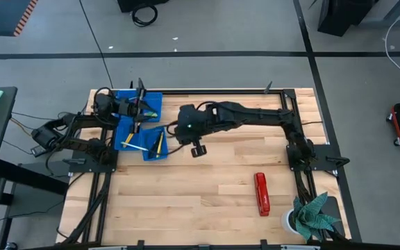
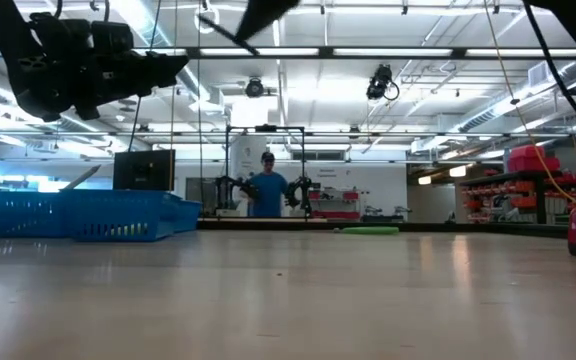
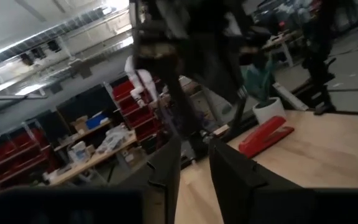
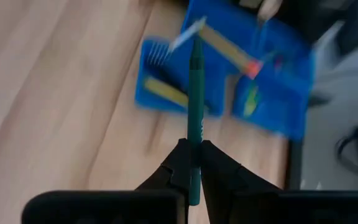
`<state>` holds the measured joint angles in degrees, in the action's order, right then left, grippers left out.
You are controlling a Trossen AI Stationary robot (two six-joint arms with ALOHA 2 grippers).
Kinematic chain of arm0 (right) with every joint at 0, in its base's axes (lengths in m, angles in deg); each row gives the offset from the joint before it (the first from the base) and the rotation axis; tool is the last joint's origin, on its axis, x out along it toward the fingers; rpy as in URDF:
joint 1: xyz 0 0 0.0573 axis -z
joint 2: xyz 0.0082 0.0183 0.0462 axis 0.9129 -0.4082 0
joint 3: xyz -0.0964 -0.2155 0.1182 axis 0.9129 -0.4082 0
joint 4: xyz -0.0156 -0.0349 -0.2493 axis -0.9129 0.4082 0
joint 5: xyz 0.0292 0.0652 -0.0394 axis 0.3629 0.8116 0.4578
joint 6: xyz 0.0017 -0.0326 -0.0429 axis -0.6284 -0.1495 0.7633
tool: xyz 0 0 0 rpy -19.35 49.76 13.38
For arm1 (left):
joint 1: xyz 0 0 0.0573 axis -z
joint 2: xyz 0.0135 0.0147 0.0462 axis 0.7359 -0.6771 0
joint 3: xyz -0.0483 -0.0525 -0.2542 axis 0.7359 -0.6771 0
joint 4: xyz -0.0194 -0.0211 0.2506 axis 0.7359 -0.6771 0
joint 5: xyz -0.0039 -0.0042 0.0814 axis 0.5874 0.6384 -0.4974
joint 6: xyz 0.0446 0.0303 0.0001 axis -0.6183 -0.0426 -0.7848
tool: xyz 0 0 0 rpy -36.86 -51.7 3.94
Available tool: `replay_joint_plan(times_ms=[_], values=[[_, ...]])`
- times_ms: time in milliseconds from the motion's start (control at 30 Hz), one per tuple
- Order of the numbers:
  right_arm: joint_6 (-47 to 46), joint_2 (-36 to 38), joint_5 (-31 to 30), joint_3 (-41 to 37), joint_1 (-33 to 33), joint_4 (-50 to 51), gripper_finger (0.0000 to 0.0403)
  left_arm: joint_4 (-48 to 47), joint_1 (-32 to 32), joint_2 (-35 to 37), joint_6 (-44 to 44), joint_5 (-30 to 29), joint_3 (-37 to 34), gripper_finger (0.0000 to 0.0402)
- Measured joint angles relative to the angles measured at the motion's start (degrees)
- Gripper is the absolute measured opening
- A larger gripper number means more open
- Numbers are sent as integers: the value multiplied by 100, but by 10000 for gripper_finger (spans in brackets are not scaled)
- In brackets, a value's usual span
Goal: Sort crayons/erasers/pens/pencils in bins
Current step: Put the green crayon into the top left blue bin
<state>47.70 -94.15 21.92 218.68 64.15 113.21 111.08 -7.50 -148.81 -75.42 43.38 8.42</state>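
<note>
Table: while I work, my light wooden slatted table (image 1: 207, 187) carries everything.
Bins: my bright-blue rectangular plastic bins (image 1: 144, 142) cluster at its left edge, holding yellow pencils (image 4: 165, 93).
Right gripper: my right gripper (image 4: 193, 163) is above bare wood beside the bins, pinching a slim green crayon (image 4: 195, 106).
Left gripper: my left gripper (image 3: 194, 165) is over the bins, fingers slightly apart, nothing between them.

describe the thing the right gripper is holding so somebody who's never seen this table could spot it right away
Start at the cluster of blue bins at the wooden table's left rear. Beside it hangs the right gripper, shut on a thin teal-green stick, probably a pen, which points out past the fingertips toward the bins. The yellow and orange sticks nearby all lie inside bins; this one is in the air, pinched between dark fingers.
</note>
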Motion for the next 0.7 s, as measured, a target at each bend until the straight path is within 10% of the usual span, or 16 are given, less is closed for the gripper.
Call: replay_joint_plan(times_ms=[700], values=[[717,63,-514,-7,86,-870,31,88,1794,-2,-748,-1463,0,263]])
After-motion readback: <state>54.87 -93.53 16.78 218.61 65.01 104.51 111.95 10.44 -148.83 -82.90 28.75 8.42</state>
